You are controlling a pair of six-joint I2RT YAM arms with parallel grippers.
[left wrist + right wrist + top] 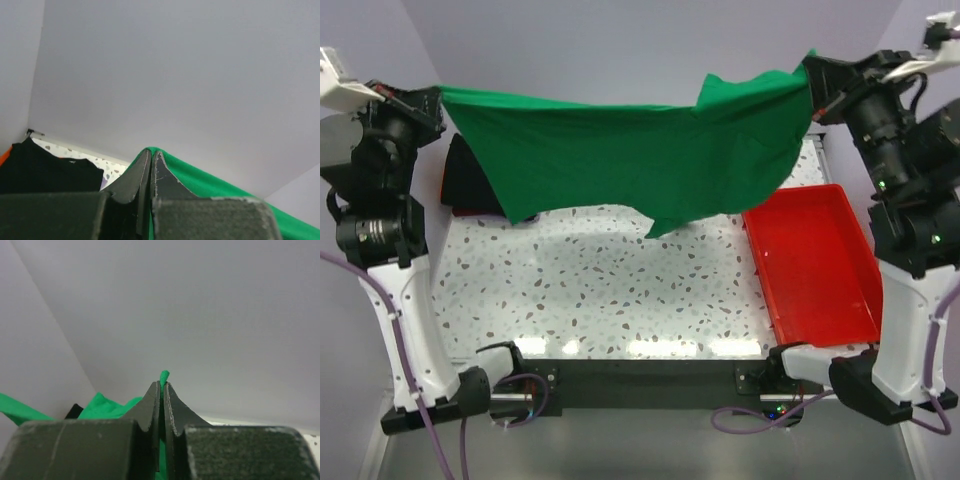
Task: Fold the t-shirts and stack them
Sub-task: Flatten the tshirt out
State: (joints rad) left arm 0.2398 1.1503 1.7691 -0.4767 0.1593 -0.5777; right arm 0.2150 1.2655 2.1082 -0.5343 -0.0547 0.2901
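Green shirt (630, 160) hangs stretched wide in the air across the back of the speckled surface (600, 290). The left jaws are pinched shut on its left top corner, and the right jaws on its right top corner. Its lower edge droops toward the surface. Black shirts (470, 180) lie back left, partly behind it. A red tray (815, 260) sits at the right.

The bright green t-shirt (640, 160) hangs stretched wide in the air, pinched at both upper ends, its lower edge sagging unevenly before the black t-shirts (470, 178) piled at far left.
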